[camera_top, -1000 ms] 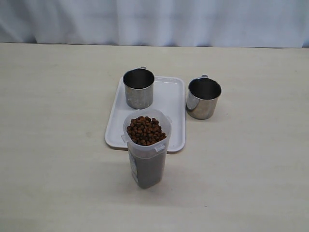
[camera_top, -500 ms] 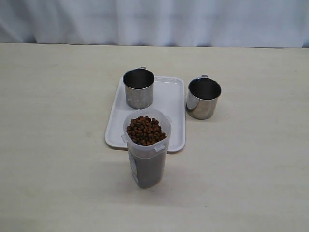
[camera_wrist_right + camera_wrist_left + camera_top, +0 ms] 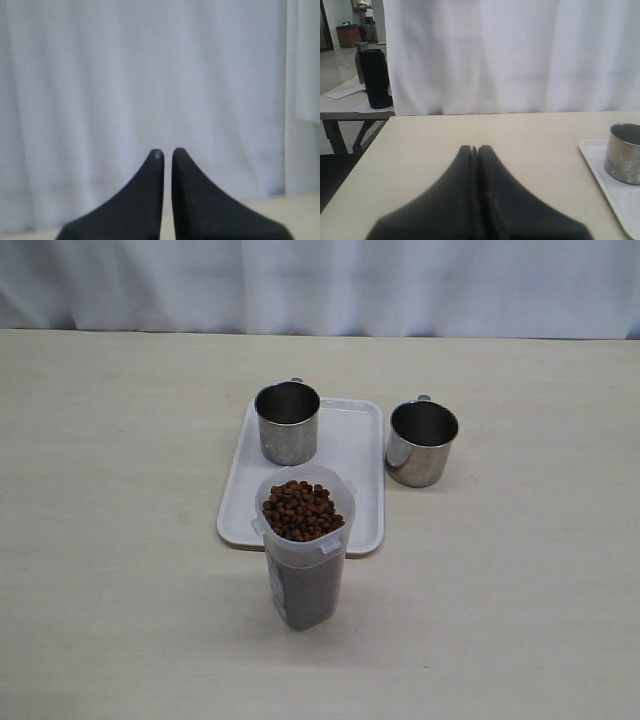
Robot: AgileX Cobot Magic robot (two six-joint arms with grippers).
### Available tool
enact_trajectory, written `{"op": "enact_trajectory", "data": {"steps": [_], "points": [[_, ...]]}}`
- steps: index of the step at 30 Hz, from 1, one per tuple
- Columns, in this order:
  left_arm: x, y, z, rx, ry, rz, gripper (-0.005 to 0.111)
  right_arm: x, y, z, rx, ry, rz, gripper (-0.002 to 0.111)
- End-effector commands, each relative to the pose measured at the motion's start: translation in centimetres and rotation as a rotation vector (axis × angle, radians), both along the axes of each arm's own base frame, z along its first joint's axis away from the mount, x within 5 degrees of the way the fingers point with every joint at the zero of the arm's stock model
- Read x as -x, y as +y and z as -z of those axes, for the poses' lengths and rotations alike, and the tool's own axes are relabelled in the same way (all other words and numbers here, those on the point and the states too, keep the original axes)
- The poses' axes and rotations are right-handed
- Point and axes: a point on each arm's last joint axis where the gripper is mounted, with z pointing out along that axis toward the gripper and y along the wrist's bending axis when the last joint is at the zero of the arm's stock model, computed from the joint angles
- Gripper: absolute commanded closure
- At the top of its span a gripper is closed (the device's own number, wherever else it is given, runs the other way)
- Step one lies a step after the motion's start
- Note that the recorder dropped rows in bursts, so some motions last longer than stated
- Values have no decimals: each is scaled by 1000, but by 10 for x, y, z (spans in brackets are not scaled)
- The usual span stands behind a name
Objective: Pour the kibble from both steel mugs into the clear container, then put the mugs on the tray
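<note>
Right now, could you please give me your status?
Left pincer, right pincer shut, empty. Kibble in clear container. Left mug on tray, right mug beside it. Nothing obstructing.

A shiny steel mug [image 3: 288,425] is standing on the white plastic tray [image 3: 355,455], far-left corner. A second steel mug [image 3: 421,444] is sitting just right of the tray. A clear plastic container [image 3: 305,570] holding brown kibble [image 3: 302,510] is standing before it.
</note>
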Motion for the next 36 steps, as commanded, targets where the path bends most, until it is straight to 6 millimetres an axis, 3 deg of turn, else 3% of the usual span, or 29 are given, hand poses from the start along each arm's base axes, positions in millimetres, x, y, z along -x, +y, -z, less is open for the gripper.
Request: {"op": "enact_trajectory", "data": {"steps": [1, 6, 8, 11, 13, 18, 19, 22, 28, 32, 36], "points": [[0, 0, 0, 7, -8, -2, 107, 8, 6, -16, 82, -209, -46, 104], [0, 0, 0, 7, -8, -2, 107, -13, 29, 0, 322, -16, -242, 104], [0, 0, 0, 7, -8, -2, 107, -27, 35, 7, 340, 68, -312, 103], [0, 0, 0, 7, -8, -2, 107, -51, 39, 24, 324, 226, -361, 91], [0, 0, 0, 7, -8, -2, 107, -68, 41, 37, 265, 334, -397, 73], [0, 0, 0, 7, -8, -2, 107, -122, 53, 68, 254, 574, -529, 3], [0, 0, 0, 7, -8, -2, 107, -139, 59, 82, 259, 626, -600, -1], [0, 0, 0, 7, -8, -2, 107, -182, 68, 114, 227, 657, -681, -1], [0, 0, 0, 7, -8, -2, 107, -244, 74, 137, 310, 607, -711, -1], [0, 0, 0, 7, -8, -2, 107, -271, 78, 154, 365, 604, -754, -1], [0, 0, 0, 7, -8, -2, 107, -286, 84, 168, 422, 582, -832, -1]]}}
